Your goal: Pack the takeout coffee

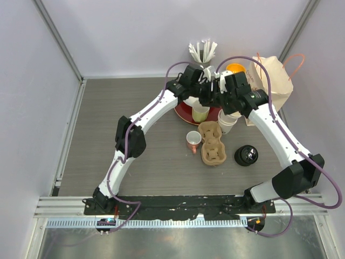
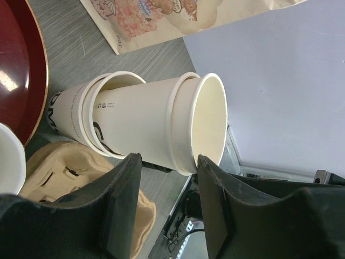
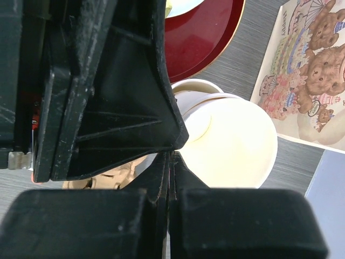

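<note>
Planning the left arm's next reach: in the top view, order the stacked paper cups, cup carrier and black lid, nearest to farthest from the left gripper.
1. Stacked paper cups, right by the left gripper.
2. Cup carrier, centre of view.
3. Black lid, lower right of it.

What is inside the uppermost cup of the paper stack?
Only bare cream wall shows inside the uppermost cup; nothing else visible. The right fingers hide its near edge.

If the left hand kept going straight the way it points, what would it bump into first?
The stack of nested paper cups: its side sits right ahead of the left hand. Depth is unclear; they may already touch.
</note>
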You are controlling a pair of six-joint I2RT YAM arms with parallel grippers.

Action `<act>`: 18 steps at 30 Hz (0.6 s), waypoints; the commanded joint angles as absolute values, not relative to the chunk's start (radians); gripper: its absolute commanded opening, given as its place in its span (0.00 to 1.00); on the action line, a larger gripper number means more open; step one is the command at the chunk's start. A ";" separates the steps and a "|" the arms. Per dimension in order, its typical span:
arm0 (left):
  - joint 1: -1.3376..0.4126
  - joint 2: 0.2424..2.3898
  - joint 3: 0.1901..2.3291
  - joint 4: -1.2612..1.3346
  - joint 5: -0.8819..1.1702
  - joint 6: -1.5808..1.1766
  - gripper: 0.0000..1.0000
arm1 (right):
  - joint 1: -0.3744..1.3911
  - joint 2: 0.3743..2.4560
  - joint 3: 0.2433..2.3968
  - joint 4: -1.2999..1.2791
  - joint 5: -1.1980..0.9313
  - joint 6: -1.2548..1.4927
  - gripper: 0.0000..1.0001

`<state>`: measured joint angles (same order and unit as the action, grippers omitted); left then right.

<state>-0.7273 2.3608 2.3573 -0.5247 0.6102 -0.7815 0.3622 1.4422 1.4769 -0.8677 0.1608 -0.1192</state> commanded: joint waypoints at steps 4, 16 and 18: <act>-0.739 2.353 2.355 -0.522 0.629 -0.776 0.47 | 0.360 1.419 1.493 -0.808 0.156 -0.127 0.01; -0.715 2.335 2.345 -0.525 0.649 -0.805 0.41 | 0.360 1.428 1.494 -0.816 0.195 -0.115 0.01; -0.703 2.329 2.335 -0.512 0.667 -0.828 0.41 | 0.359 1.427 1.496 -0.815 0.193 -0.115 0.01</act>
<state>-0.7223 2.3608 2.3547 -0.5190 0.6270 -0.7971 0.3622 1.4425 1.4769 -0.8684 0.1677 -0.1184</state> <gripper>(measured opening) 0.416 0.028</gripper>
